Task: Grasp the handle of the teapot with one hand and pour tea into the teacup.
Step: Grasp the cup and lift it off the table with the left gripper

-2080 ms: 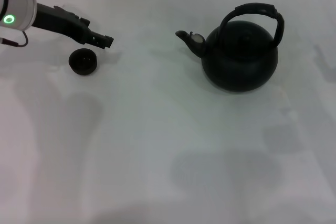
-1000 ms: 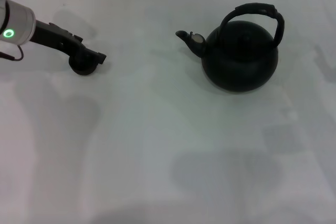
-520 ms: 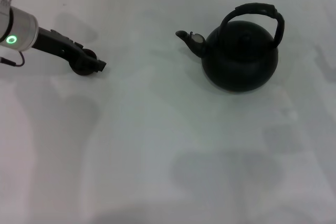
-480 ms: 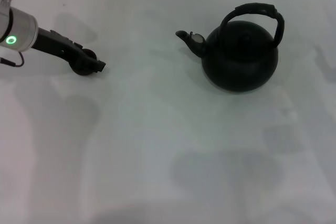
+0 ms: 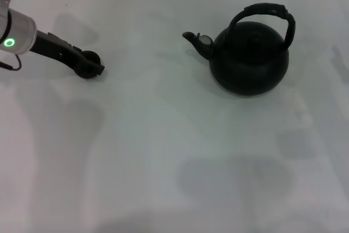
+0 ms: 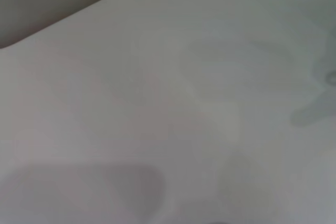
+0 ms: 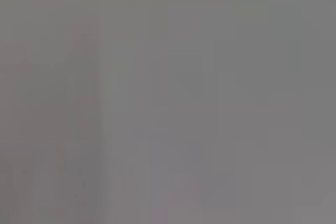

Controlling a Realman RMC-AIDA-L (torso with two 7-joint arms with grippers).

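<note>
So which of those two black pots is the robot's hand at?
The teacup, the tiny one far left of the big teapot. The left gripper lies across it; nothing is near the teapot.

No readable text, label, brand or number on anything in view. Only sign: a small green ring light (image 5: 9, 42) lit on the pale wrist housing of the left arm, near the left edge of the table (image 5: 163, 135); it carries no characters. Both wrist views show blank surface, nothing written.
</note>
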